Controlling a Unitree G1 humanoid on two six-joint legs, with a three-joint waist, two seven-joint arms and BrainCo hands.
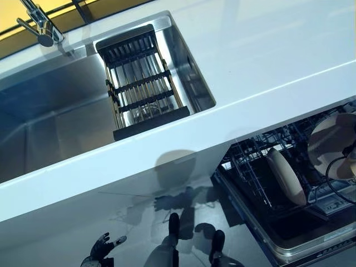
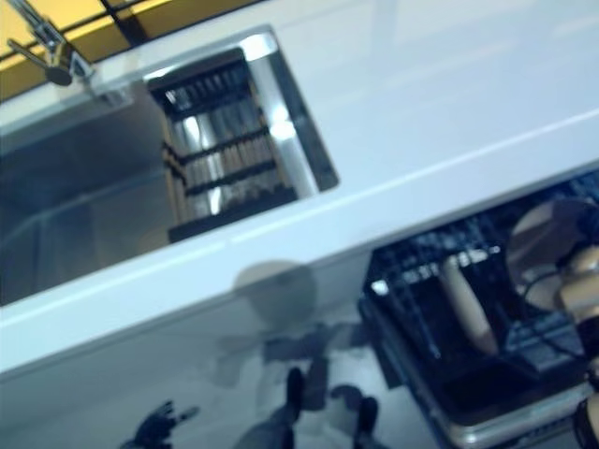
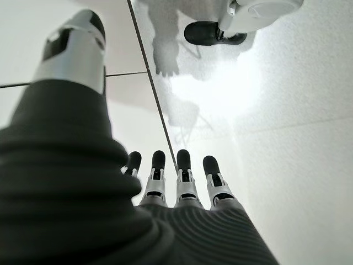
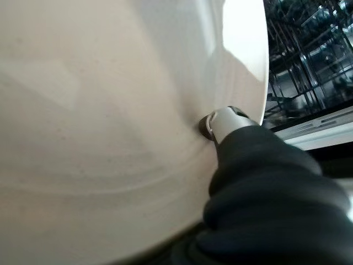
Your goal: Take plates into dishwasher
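Observation:
My right hand (image 4: 227, 122) is shut on a pale round plate (image 1: 332, 142), thumb pressed against its face. It holds the plate upright over the right side of the open dishwasher's lower rack (image 1: 250, 161). The plate fills most of the right wrist view (image 4: 110, 121). A second pale plate (image 1: 286, 175) stands on edge in the rack, to the left of the held one. My left hand (image 1: 103, 247) hangs low at the lower left, above the floor. Its fingers (image 3: 185, 165) are straight and hold nothing.
A white counter (image 1: 267, 61) runs across the view above the dishwasher. A steel sink (image 1: 55, 111) is set in it, with a dark slatted drying rack (image 1: 142, 83) at its right end and a faucet (image 1: 39, 25) behind. The dishwasher's open door (image 1: 295, 245) juts out low right.

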